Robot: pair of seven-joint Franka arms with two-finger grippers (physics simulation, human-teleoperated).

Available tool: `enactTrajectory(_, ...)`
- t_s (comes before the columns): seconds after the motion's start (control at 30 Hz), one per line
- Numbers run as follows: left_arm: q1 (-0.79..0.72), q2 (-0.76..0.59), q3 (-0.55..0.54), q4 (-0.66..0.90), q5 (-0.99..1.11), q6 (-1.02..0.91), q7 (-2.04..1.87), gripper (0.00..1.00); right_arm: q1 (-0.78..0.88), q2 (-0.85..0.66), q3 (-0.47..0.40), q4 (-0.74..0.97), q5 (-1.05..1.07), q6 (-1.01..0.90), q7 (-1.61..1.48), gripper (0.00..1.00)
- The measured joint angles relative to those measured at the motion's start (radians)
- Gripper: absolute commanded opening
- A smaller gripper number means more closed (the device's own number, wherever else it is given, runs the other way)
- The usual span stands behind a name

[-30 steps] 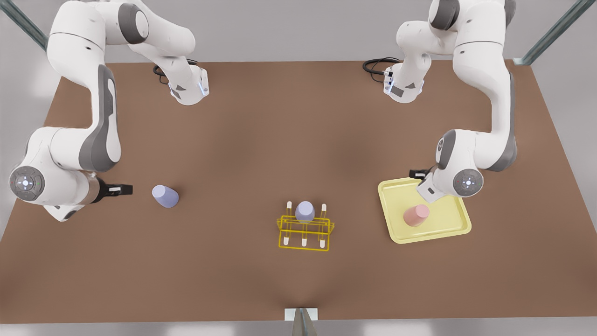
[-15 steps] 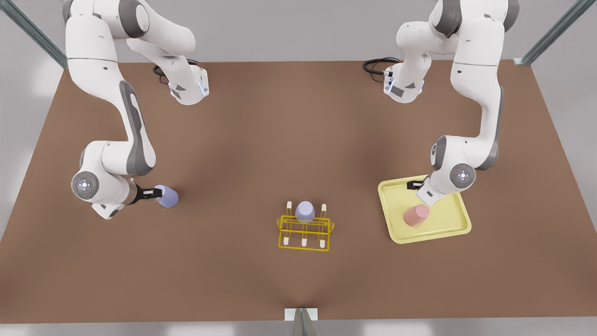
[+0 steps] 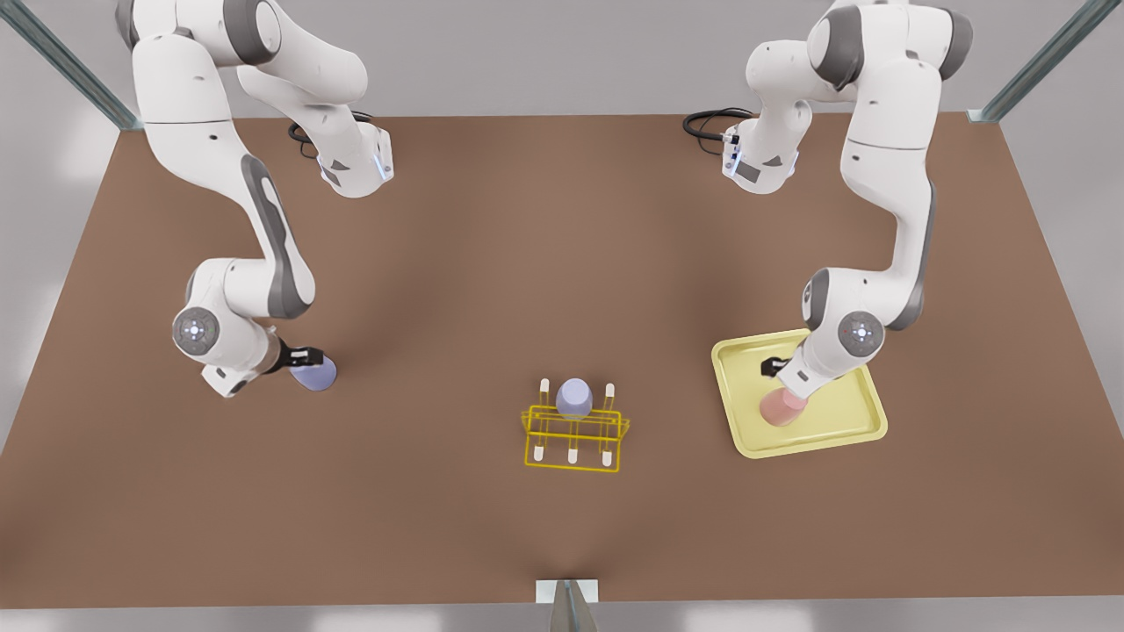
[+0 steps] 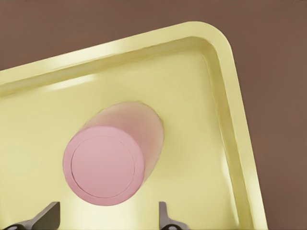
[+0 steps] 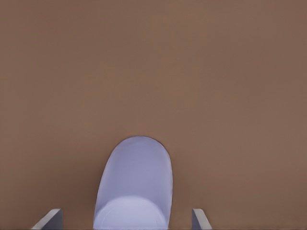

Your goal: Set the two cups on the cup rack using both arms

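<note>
A lavender cup (image 3: 316,375) stands upside down on the brown table at the front view's left. My right gripper (image 3: 307,357) is at its top, open, with one fingertip (image 5: 50,218) on each side of the cup (image 5: 134,187). The pink cup (image 3: 780,408) stands in the pale yellow tray (image 3: 839,430) at the front view's right. My left gripper (image 3: 776,369) hangs just above it, open, its fingertips (image 4: 164,215) still short of the cup. The yellow cup rack (image 3: 572,436) stands at centre front, and another lavender cup (image 3: 573,398) sits on one of its pegs.
The tray's raised rim (image 4: 225,72) surrounds the pink cup. Both arm bases and black cables (image 3: 707,123) stand at the table's far edge. A metal post (image 3: 569,606) rises at the near edge, below the rack.
The right gripper has slid toward the front view's right until it reached the lavender cup. The left gripper has come down from the tray's far edge toward the pink cup.
</note>
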Motion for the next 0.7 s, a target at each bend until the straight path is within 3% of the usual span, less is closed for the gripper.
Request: enactTrajectory(0.7, 0.001, 0.089, -0.005, 0.068, -0.004, 0.046, 0.009, 1.00, -0.006, 0.057, 0.000, -0.071, 0.000, 0.110, 0.031, 1.00)
